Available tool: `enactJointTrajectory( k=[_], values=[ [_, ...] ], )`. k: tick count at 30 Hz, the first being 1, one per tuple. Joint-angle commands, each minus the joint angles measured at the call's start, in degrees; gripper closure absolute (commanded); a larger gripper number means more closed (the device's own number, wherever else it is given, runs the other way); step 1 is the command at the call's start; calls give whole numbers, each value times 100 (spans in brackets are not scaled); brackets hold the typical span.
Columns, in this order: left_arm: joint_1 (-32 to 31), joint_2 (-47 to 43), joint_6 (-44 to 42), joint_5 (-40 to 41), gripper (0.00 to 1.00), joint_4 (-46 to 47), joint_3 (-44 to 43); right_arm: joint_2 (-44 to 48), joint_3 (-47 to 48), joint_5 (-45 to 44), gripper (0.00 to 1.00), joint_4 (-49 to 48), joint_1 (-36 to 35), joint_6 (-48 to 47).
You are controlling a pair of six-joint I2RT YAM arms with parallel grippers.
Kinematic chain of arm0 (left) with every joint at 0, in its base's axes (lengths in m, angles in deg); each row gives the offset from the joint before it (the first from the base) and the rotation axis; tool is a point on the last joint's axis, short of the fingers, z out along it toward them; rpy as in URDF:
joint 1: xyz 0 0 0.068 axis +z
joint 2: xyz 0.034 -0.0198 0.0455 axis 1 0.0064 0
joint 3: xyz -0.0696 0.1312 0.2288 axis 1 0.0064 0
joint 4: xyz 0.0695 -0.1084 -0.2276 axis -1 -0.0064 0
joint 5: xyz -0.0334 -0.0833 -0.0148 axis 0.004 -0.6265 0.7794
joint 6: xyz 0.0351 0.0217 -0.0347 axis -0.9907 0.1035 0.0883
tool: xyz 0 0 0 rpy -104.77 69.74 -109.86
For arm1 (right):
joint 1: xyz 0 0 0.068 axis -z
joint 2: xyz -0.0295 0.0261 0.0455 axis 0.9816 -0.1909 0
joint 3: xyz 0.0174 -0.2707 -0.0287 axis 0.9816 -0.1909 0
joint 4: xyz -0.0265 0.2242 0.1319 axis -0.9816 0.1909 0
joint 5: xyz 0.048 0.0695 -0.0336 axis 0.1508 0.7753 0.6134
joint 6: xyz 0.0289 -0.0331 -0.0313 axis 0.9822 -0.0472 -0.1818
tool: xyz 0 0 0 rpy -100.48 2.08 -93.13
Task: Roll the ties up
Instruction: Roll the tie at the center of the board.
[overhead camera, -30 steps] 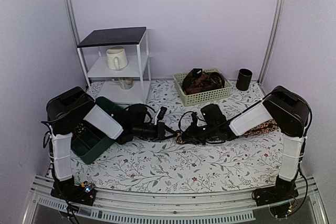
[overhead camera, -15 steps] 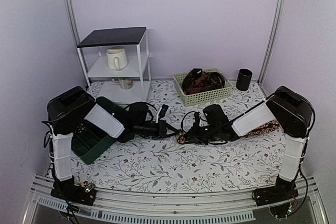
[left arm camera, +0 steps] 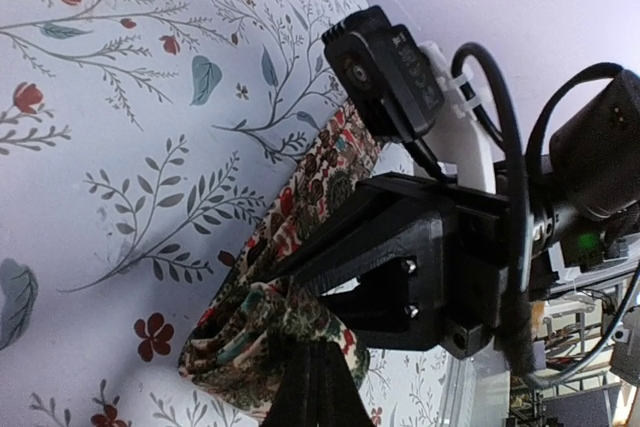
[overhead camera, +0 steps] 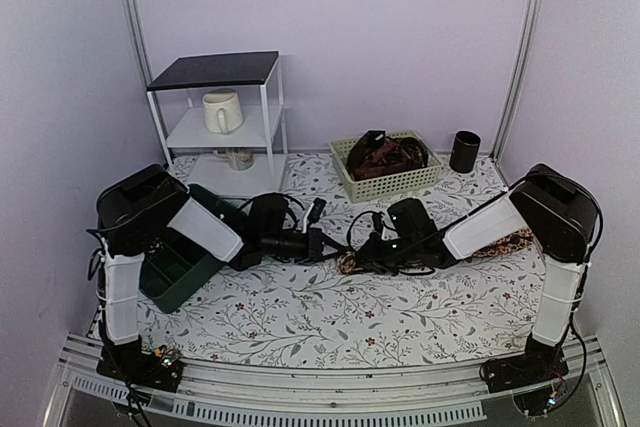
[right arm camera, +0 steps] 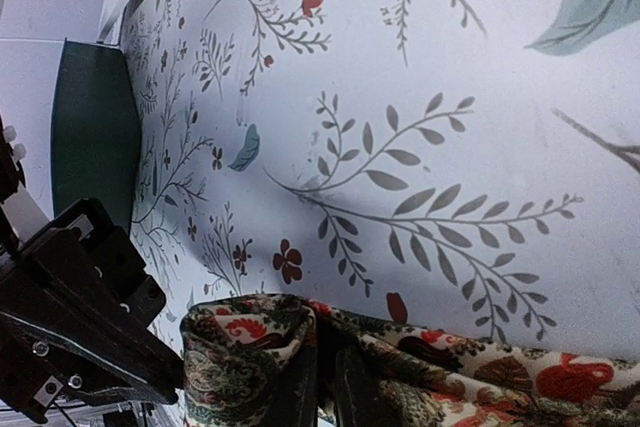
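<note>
Near the middle of the overhead frame, the two arms are meeting nose to nose over the bench (overhead camera: 330,322). The patterned tie (overhead camera: 345,264) is lying across it. Its tail is trailing off to the right under the right arm, and its end is bunching into a fold between them. The left fingers (left arm camera: 305,392) are pressing together on that fold, and the right fingers (left arm camera: 345,237) are closing in on the same bunch from the opposite side. I'm guessing one is anchoring the core while the other is starting the coil. Spare ties (overhead camera: 385,155) are waiting in the basket (overhead camera: 390,185), upper centre.
</note>
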Motion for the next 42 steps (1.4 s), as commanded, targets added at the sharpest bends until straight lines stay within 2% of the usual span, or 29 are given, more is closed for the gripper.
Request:
enactJointTrajectory(
  k=[1,12,17,25,36,42],
  values=[
    [-78,138,-77,-7,100,-80,-162,421,-142,-299,91,256,50,-96],
    [-139,290,-123,55,100,-179,-325,751,-311,-640,80,538,109,-114],
    [-150,366,-162,98,100,-246,-407,1066,-454,-723,72,552,126,-85],
    [-223,522,-187,72,100,-245,-543,1054,-297,-441,61,584,126,-79],
    [-235,526,-295,133,100,-406,-591,370,36,-145,67,731,124,-156],
    [-207,294,-323,223,100,-459,-480,68,192,-100,85,856,130,-315]
  ],
)
